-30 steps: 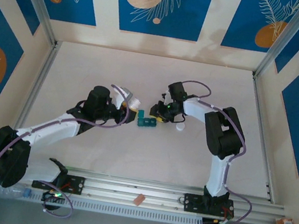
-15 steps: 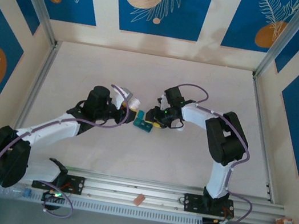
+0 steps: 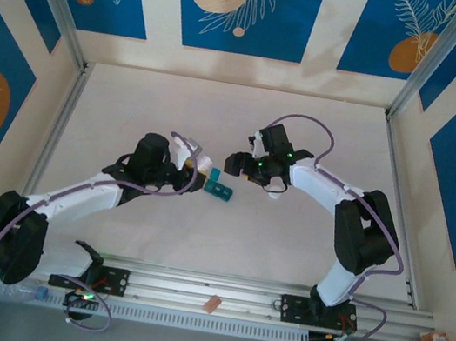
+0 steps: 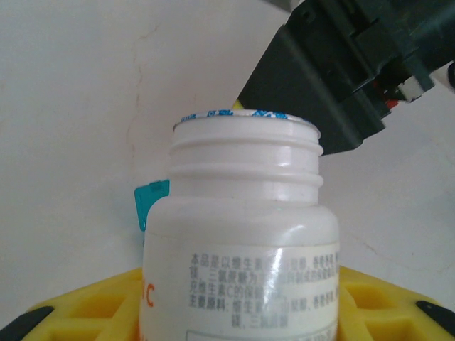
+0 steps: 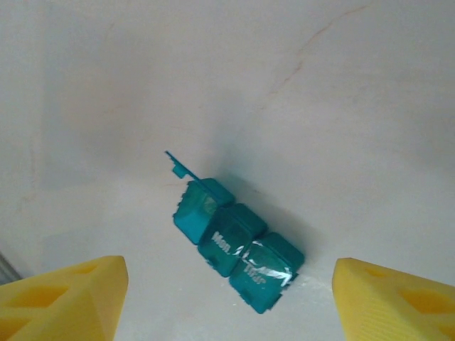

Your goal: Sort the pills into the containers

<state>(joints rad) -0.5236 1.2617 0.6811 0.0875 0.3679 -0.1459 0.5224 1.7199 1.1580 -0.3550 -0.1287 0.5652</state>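
Note:
The containers are one teal pill box [image 5: 242,245] of three compartments, lying on the white table [image 5: 341,92]. Its end lid [image 5: 182,167] stands up, and the other two lids are down. My right gripper [image 5: 227,273] hangs open above the box, with yellow fingertips [image 5: 71,298] on either side and clear of it. From above, the right gripper [image 3: 236,165] sits just behind the pill box [image 3: 218,189]. My left gripper [image 4: 238,312] is shut on an uncapped white bottle [image 4: 242,234] with a foil seal, and holds that bottle [image 3: 205,166] beside the box. The pills are hidden.
A small white cap [image 3: 275,192] lies on the table under my right forearm. An aluminium rail [image 3: 215,296] runs along the near edge, with posts at the sides. Open tabletop stretches behind and in front of the box.
My right gripper has gone from shut at the pill box to open and has drawn back and up from it. The right elbow swung right. The left arm has begun to dip slightly.

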